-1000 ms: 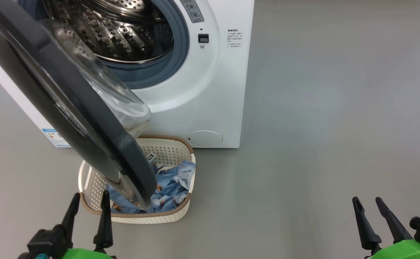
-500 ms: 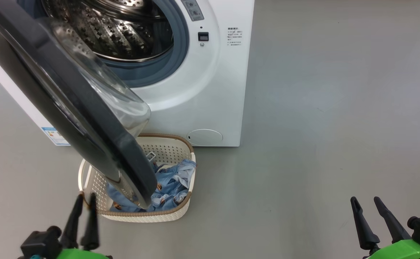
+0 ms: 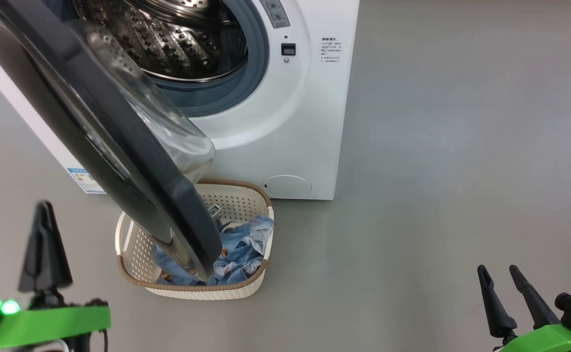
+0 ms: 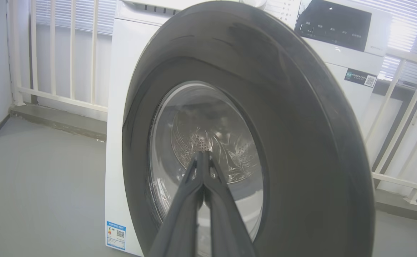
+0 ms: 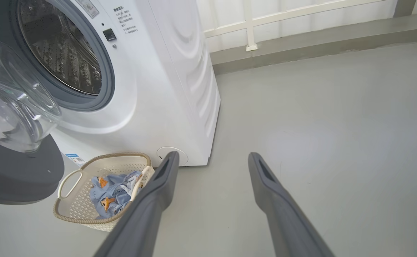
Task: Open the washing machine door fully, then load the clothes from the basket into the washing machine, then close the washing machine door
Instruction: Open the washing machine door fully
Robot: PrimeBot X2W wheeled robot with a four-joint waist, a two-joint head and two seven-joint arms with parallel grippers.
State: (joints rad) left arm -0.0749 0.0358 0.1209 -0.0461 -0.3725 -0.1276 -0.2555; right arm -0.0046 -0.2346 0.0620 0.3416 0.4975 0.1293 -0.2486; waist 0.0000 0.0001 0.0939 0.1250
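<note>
Laundry corner, grey floor [image 3: 437,171]. The left pincer [image 3: 45,209] is clenched, fingers pressed flat together with nothing between them; it is somewhat blurred in the head view. Straight ahead of it stands the door [image 4: 301,125], swung partway out from the washer [image 3: 290,122], glossy black outer face turned toward this pincer. In the left wrist view the tips line up with the glass bowl [image 4: 208,142] at the door's centre; touching or just short of it, cannot tell. Small blue label [image 4: 116,235] low on the washer, below and left of the tips. Steel drum [image 3: 183,44] open to view behind the door, perforated, ringed by grey gasket. The basket [image 3: 202,292] sits on the floor ahead and to the right of the left pincer, just in front of the washer; the door's lower edge hangs over it and hides part of it from the head camera. The clothes [image 3: 244,249] lie bunched inside the basket, light blue with orange-brown figures. The right pincer [image 3: 497,270] is released, fingers spread, holding nothing, low over bare floor. Basket and washer lie ahead and well to its left, apart from it. In the right wrist view its left finger crosses the basket's near corner in the picture, clothes just beyond.
</note>
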